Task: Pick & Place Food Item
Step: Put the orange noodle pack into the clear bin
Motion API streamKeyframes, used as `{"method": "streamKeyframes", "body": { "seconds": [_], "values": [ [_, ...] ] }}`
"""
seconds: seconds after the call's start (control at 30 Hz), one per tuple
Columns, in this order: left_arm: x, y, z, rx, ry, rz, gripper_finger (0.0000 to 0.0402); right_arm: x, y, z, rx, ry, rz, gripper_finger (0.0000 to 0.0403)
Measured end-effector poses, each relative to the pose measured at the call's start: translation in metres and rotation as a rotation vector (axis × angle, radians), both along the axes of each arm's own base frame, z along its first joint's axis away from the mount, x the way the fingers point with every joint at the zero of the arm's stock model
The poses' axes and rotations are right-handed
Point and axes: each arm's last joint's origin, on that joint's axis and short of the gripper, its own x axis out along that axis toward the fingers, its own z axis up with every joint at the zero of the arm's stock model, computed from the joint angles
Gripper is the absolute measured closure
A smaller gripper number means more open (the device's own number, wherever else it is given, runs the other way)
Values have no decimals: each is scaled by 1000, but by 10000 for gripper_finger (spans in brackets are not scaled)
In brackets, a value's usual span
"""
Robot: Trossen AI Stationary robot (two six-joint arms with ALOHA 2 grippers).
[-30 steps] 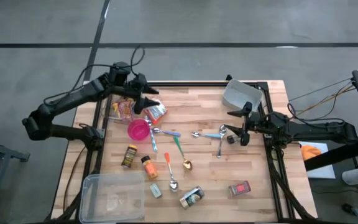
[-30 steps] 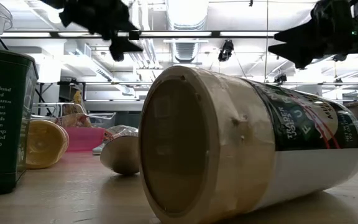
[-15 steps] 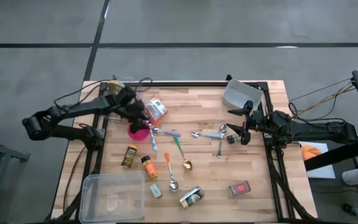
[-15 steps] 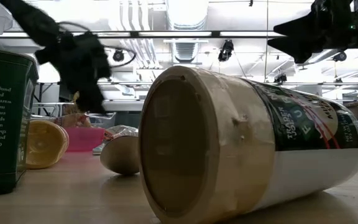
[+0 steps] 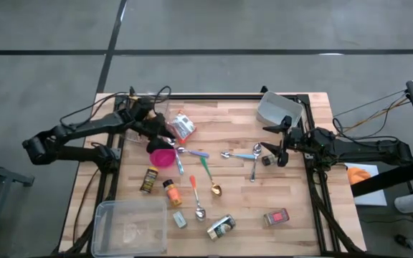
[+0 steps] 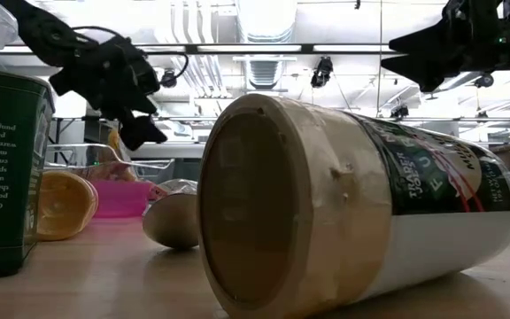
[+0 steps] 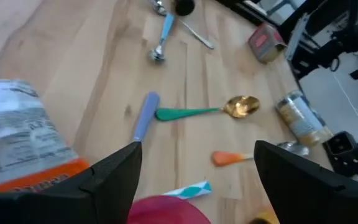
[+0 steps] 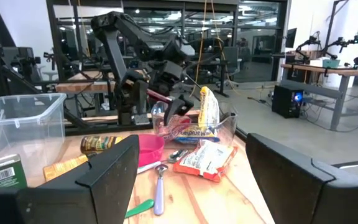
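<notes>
From where I stood, the left gripper [image 5: 165, 134] hung low over the far left part of the wooden table [image 5: 292, 179], its two fingers [image 7: 114, 171] spread apart with nothing between them. Beneath and just beside it sat a pink bowl [image 5: 160, 155], and right next to the gripper lay a white and orange snack packet [image 5: 182, 126], flat on the wood and untouched. A clear container with a yellow packet inside stood behind it near the table's left edge.

Nearer the front left corner rested a clear plastic bin [image 5: 130, 225]. Between the bin and the bowl lay a dark spice jar [image 5: 149, 180] and an orange bottle [image 5: 172, 193].

Across the middle several spoons were scattered: a green-handled one with a gold bowl [image 7: 207, 111], an orange-handled one [image 5: 195, 195], and a blue-handled one [image 7: 162, 38]. A green-labelled can [image 5: 221, 227] lay on its side at the front edge.

Further right sat a small red tin [image 5: 276, 216]. The right gripper [image 5: 275, 145] waited by the table's right side, above the wood, jaws wide and empty. Behind it, at the far right corner, stood a clear tub [image 5: 278, 108].
</notes>
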Motion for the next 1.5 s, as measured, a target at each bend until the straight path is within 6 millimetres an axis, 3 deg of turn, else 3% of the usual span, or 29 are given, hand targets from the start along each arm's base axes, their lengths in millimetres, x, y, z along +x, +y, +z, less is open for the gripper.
{"method": "streamKeyframes", "body": {
  "seconds": [0.37, 0.87, 1.03, 1.27, 1.5],
  "values": [
    [8, 6, 32, 85, -102, -4, 89, 0, 0, 0, 0, 0, 0, 113],
    [21, 16, 125, 252, -340, -23, 89, 0, 0, 0, 0, 0, 0, 113],
    [19, 14, 127, 110, -251, 20, 89, 0, 0, 0, 0, 0, 0, 113],
    [19, 15, 123, 95, -239, 52, 89, 0, 0, -1, 0, 0, 0, 113],
    [20, 16, 126, -78, -217, 155, 90, 0, 0, -1, 0, 0, 0, 113]
  ]
}}
